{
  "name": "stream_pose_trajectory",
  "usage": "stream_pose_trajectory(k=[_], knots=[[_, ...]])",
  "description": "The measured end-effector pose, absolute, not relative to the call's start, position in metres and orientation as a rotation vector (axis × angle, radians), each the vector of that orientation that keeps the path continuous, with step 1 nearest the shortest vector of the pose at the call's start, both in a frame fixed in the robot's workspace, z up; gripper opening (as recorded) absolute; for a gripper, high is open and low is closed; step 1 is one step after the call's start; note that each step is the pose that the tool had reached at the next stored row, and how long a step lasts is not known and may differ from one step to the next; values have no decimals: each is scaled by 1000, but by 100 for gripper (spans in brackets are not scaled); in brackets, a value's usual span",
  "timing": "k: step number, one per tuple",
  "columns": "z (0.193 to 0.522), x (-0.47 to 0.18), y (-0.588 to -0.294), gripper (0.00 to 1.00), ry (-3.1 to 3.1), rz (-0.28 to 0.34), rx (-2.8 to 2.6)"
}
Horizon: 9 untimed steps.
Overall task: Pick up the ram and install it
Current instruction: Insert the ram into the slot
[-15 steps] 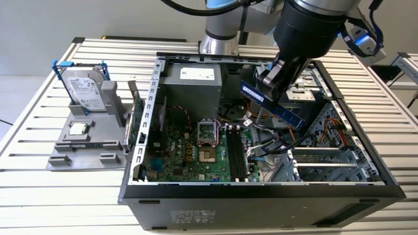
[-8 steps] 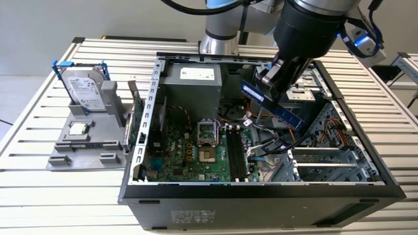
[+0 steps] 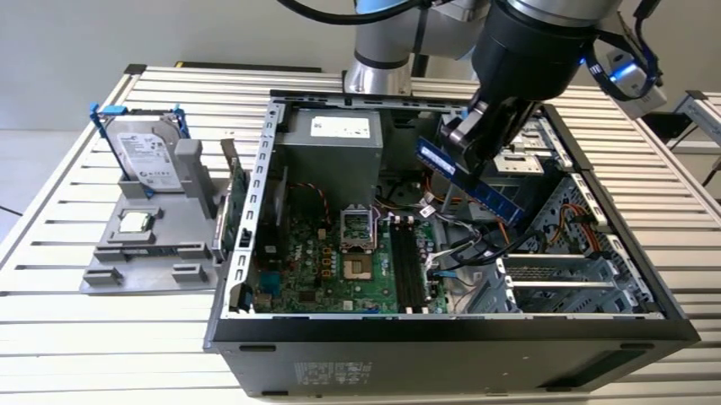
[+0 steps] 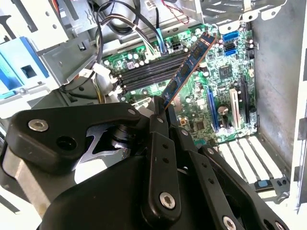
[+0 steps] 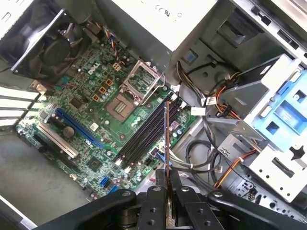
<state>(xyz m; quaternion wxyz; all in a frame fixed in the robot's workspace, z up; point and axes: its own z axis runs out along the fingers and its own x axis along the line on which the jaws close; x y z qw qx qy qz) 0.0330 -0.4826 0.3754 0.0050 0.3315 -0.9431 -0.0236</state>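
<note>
The ram (image 3: 479, 187) is a bluish stick with dark chips, held tilted above the open computer case (image 3: 451, 325). My gripper (image 3: 460, 150) is shut on its middle. In the second wrist view the ram (image 4: 189, 64) sticks out from the gripper (image 4: 161, 111) over the green motherboard (image 4: 225, 72). In the first wrist view the ram (image 5: 166, 139) appears edge-on between the fingers (image 5: 156, 191), above the black memory slots (image 5: 144, 136). The memory slots (image 3: 406, 266) lie below the ram, towards the case front, and the ram is clear of them.
A grey fixture (image 3: 147, 261) on the exterior view's left holds a silver hard drive (image 3: 147, 156) with blue clips and a small chip (image 3: 135, 222). A green card (image 3: 239, 202) stands beside the case wall. Loose cables (image 3: 479, 249), the power supply (image 3: 338, 139) and drive bays (image 5: 283, 115) crowd the slots.
</note>
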Motion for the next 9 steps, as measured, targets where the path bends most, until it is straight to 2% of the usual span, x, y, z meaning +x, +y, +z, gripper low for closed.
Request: stream_pose_trajectory(k=[9], knots=[[375, 33, -483, 0, -2973, -74, 985]])
